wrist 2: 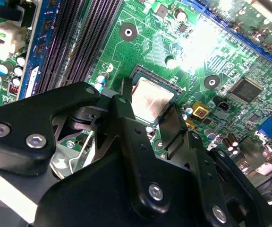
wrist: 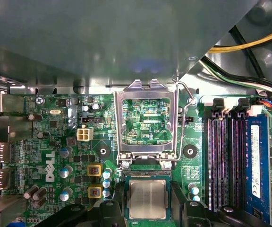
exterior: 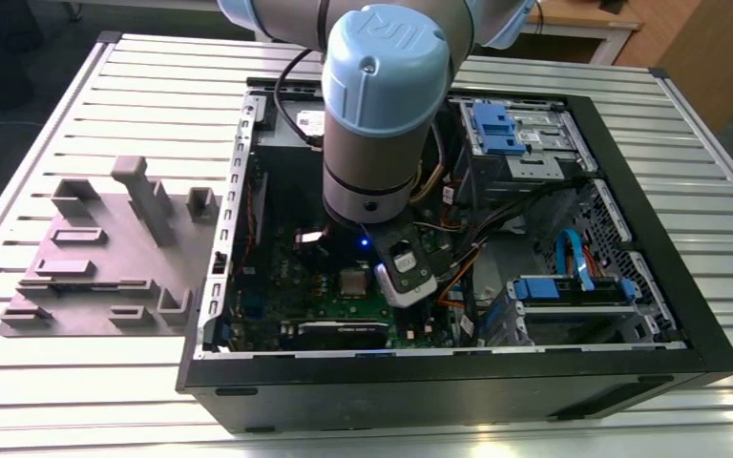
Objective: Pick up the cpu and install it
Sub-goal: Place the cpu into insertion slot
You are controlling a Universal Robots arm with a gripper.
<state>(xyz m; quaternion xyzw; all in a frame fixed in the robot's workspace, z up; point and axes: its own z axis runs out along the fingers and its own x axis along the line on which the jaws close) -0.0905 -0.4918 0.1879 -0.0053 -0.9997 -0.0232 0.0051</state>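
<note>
Silvery metal tops the cpu, which lies flat in its socket on the green motherboard, level with the socket's edges. In the first wrist view the black fingers stand close, one on each side of the chip. Each finger is closed up against the chip's edge, so they grip it. The socket's metal load frame is tipped open, just beside the cpu. Long black memory slots run near the socket. In the exterior view the arm reaches down into the open computer case, which lies on its side on a slatted tabletop. A grey fixture block sits on the tabletop to the exterior view's left of the case.
</note>
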